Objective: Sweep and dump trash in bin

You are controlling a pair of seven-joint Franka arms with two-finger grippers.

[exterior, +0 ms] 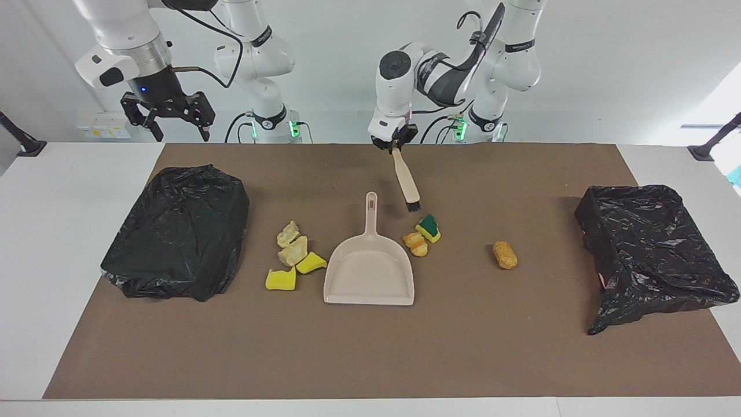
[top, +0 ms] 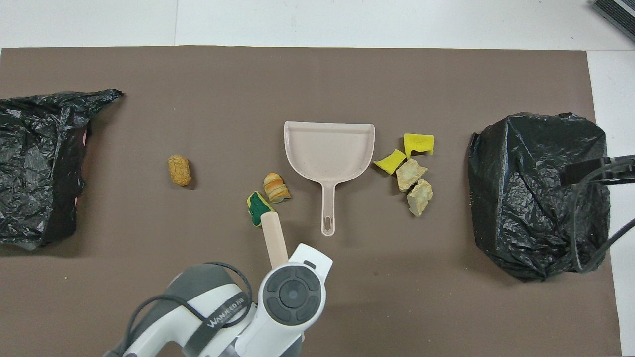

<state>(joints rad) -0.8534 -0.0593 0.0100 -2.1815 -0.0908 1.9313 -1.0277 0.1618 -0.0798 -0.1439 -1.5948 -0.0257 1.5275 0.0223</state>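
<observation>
My left gripper (exterior: 395, 145) is shut on the top of a beige hand brush (exterior: 405, 180) (top: 274, 237). The brush hangs tilted, its black bristles (exterior: 413, 205) over the mat just beside the green-topped sponge bit (exterior: 429, 227) (top: 256, 207). An orange bread-like piece (exterior: 416, 244) touches that sponge, and a brown piece (exterior: 505, 255) lies alone toward the left arm's end. The beige dustpan (exterior: 370, 292) (top: 327, 130) lies flat mid-mat, with nothing in it. Yellow sponge bits (exterior: 281, 280) and tan lumps (exterior: 292, 250) lie beside it toward the right arm's end. My right gripper (exterior: 179, 128) waits open above that end.
A mound wrapped in a black bag (exterior: 176, 231) (top: 538, 193) sits at the right arm's end of the brown mat (exterior: 370, 359). A second black-bagged bin (exterior: 654, 249) (top: 37, 163) lies at the left arm's end.
</observation>
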